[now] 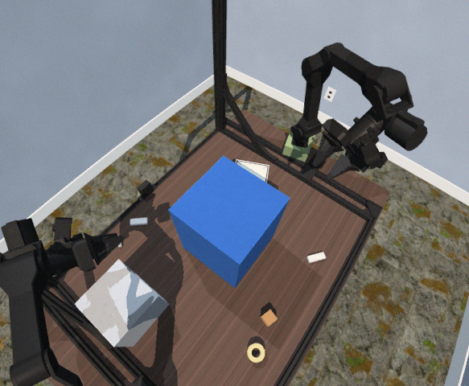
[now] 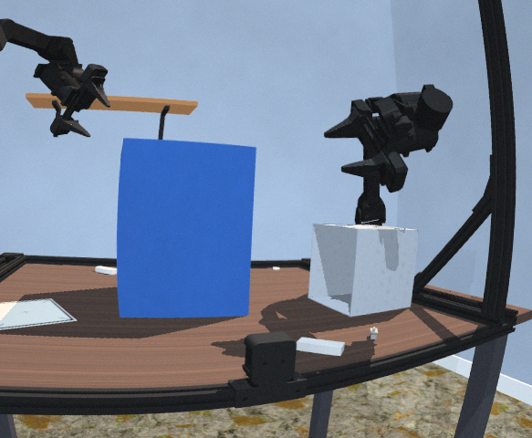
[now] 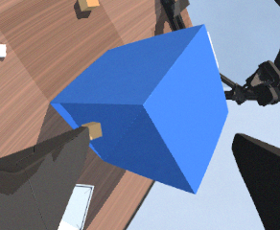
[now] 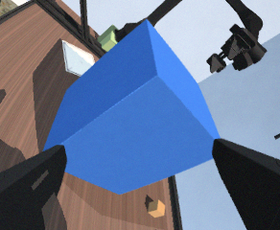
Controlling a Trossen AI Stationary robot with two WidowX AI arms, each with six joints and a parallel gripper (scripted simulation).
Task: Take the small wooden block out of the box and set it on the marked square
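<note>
The blue box stands on the table. Its open side shows in the left wrist view, with the small wooden block inside, low down, beside my left fingertip in the picture. The marked square lies flat near the box and is bare where it shows. My left gripper is open and empty, high, outside the box. My right gripper is open and empty, high, on another side of the box.
A white box stands by the right arm. White bars lie on the table. An orange cube and a pale ring lie outside the box. A green block is by the left arm's base.
</note>
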